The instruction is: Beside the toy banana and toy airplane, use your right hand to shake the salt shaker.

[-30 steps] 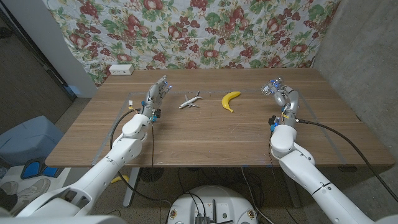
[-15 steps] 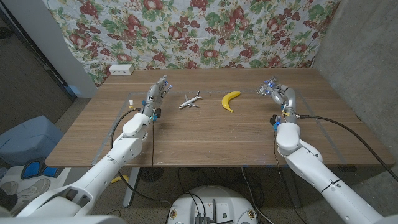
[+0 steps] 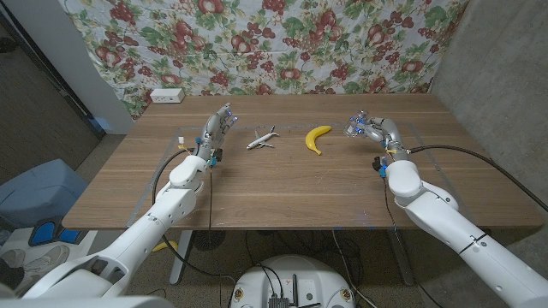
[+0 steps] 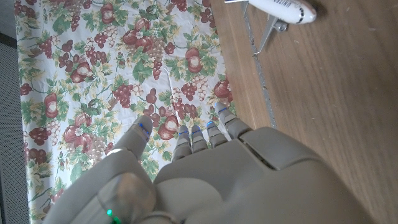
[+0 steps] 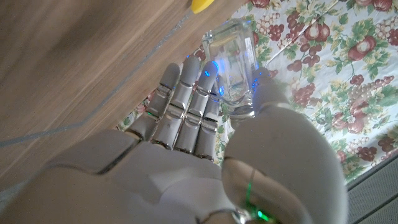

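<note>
One salt shaker (image 5: 231,59) (right hand (image 5: 205,155))

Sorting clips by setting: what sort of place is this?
Likely an indoor robot test space: a wooden table before a fruit-print cloth backdrop, with a toy airplane and toy banana.

A: Where's the right hand (image 3: 373,128)?

B: Up at about two o'clock over the table, arm reaching in from the five o'clock corner, fingers (image 5: 186,99) and thumb closed around a small clear glass salt shaker (image 5: 232,62).

A: And the left hand (image 3: 217,128)?

B: Near ten o'clock, holding nothing, fingers (image 4: 198,138) extended close together.
</note>
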You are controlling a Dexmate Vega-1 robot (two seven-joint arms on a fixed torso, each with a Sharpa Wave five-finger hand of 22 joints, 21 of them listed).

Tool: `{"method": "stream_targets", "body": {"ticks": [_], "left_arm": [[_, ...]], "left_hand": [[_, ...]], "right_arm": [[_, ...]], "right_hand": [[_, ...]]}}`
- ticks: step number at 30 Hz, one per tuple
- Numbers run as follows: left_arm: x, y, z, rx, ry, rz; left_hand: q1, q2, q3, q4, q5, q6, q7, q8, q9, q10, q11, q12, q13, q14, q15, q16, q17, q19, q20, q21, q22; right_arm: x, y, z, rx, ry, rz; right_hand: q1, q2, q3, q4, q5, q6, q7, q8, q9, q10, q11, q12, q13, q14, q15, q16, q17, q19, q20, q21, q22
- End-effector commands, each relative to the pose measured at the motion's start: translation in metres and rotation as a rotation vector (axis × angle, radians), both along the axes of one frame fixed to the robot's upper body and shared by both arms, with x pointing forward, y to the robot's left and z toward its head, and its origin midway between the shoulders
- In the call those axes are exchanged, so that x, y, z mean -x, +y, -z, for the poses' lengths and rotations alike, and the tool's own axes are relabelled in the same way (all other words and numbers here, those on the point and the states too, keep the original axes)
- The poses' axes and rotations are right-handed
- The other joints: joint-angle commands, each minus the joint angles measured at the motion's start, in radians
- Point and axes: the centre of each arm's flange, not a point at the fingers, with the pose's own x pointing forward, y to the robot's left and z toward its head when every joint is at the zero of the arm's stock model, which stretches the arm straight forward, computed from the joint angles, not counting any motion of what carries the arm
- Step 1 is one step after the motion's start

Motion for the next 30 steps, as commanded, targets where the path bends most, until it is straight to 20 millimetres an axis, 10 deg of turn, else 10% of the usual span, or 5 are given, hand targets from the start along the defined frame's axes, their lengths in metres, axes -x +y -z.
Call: {"method": "stream_targets", "body": {"ticks": [1, 30], "left_arm": [[-0.001, -0.001, -0.001, -0.004, 0.004, 0.0], [-0.005, -0.002, -0.002, 0.003, 0.005, -0.005]], "left_hand": [[0.011, 0.038, 0.001, 0.005, 0.006, 0.01, -0.003, 0.003, 0.003, 0.003, 0.002, 0.002, 0.004, 0.006, -0.028, 0.003, 0.001, 0.009, 0.001, 0.0, 0.004], [0.011, 0.039, 0.002, 0.006, 0.006, 0.01, -0.003, 0.002, 0.003, 0.003, 0.003, 0.002, 0.003, 0.006, -0.028, 0.003, 0.001, 0.009, 0.001, 0.0, 0.004]], "right_arm": [[-0.003, 0.0, -0.003, 0.058, 0.075, -0.013], [0.006, 0.0, 0.019, -0.306, -0.23, 0.184]], "right_hand": [[0.127, 0.124, 0.033, 0.033, 0.005, 0.116, -0.07, 0.007, 0.06, 0.045, -0.047, -0.002, 0.005, 0.002, -0.108, 0.002, 0.002, -0.003, -0.056, 0.006, 0.003], [0.13, 0.123, 0.035, 0.033, 0.005, 0.118, -0.069, 0.0, 0.058, 0.053, -0.044, -0.005, 0.002, 0.008, -0.107, 0.005, 0.002, 0.0, -0.053, 0.011, 0.002]]}}
